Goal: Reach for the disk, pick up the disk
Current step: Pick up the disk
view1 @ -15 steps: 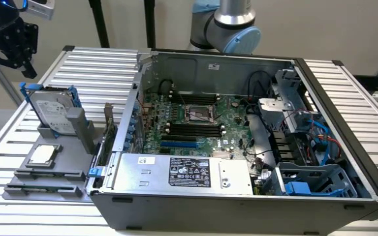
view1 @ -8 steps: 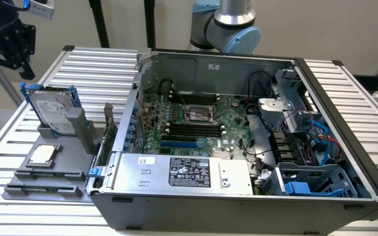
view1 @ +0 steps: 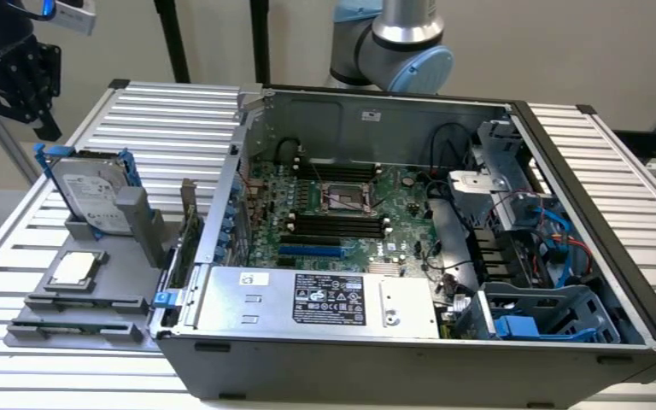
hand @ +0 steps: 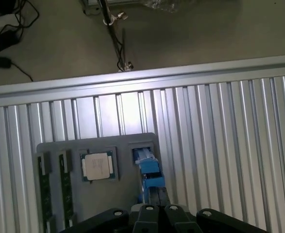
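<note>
The exterior view looks from high up and some way off, slanting down across the ribbed table [view1: 168, 111]. It takes in the whole open computer case [view1: 419, 369] and the gray tray [view1: 83, 318] by the table's edge at the exterior view's left. The wrist view rides on the gripper [view1: 14, 73], above that tray, and faces almost straight down from closer in, reaching past the table's edge to the floor [hand: 59, 48]. Both views share the tray, the chip [view1: 78, 268] lying in it, the disk [view1: 86, 201] standing beside the chip, and the ribbed table around them.
</note>
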`<state>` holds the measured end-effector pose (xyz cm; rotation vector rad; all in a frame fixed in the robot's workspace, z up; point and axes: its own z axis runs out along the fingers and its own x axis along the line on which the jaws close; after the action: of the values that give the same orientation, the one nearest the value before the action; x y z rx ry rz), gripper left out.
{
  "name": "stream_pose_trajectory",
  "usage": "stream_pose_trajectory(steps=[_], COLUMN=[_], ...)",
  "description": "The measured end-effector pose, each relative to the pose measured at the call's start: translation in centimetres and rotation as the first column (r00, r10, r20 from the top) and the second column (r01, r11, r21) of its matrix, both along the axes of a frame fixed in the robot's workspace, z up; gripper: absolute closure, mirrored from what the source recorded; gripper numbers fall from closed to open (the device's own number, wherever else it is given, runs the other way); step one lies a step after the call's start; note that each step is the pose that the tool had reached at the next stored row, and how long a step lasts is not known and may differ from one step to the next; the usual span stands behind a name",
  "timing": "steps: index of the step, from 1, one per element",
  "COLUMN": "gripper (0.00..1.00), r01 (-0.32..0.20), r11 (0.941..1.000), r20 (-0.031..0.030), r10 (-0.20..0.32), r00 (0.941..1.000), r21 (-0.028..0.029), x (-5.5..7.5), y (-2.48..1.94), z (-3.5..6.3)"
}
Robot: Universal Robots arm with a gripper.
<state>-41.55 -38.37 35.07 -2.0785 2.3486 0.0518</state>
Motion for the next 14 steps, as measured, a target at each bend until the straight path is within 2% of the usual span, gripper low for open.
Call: stream_pose_trajectory(steps=[4, 6, 7, 10, 13, 14], gripper=[0.88, 0.76, 0.76, 0.58, 0.53, 0.46], r01=[-0.001, -0.001, -0.001, -0.001, -0.001, -0.002], r11=[1.0000, 1.0000, 1.0000, 1.0000, 1.0000, 1.0000], r20=[0.0001, 0.0000, -0.0001, -0.0001, 0.0001, 0.0000], r10=[0.001, 0.001, 0.001, 0.001, 0.001, 0.002], r00=[1.0000, 1.0000, 1.0000, 1.0000, 1.0000, 1.0000], r21=[0.0000, -0.0001, -0.0001, -0.0001, 0.0000, 0.0000], x=[0.13, 0.14, 0.14, 0.14, 0.14, 0.14], y=[-0.03, -0.04, -0.04, -0.04, -0.04, -0.04], z=[0.00, 0.00, 0.01, -0.01, -0.11, -0.18])
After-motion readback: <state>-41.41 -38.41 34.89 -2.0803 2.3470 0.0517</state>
